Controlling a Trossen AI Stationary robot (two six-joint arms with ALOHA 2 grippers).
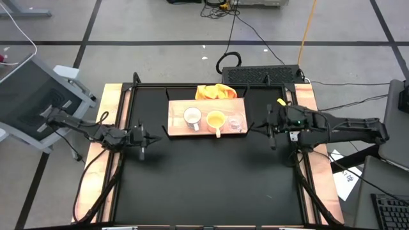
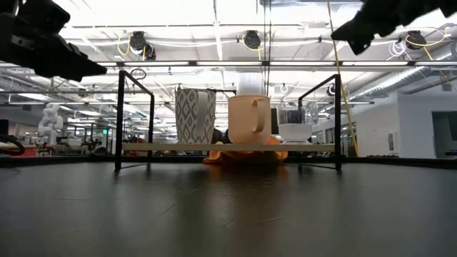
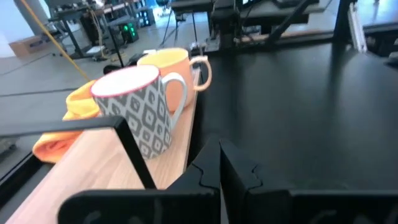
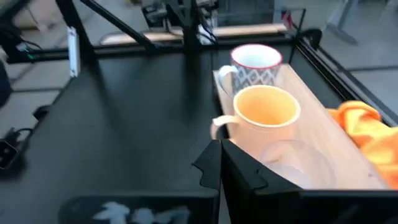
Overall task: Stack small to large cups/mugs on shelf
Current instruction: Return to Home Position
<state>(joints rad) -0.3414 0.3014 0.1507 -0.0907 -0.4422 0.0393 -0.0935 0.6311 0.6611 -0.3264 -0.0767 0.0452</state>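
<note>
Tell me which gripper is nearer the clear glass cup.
Right. The right gripper hangs off the shelf end where the glass cup stands; the left gripper is beyond the opposite end, clearly farther away.

Glare is being thrown by ceiling lights (image 2: 218,32) across the low view's upper frame; the orange mug (image 2: 248,120) at centre is being backlit above the dim table (image 2: 228,214).

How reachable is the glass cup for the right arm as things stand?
Probably yes. The right gripper hangs, shut and empty, off the right end of the shelf, and the glass cup is the nearest vessel, ahead of the orange mug. The shelf's end frame may force coming in from above.
</note>
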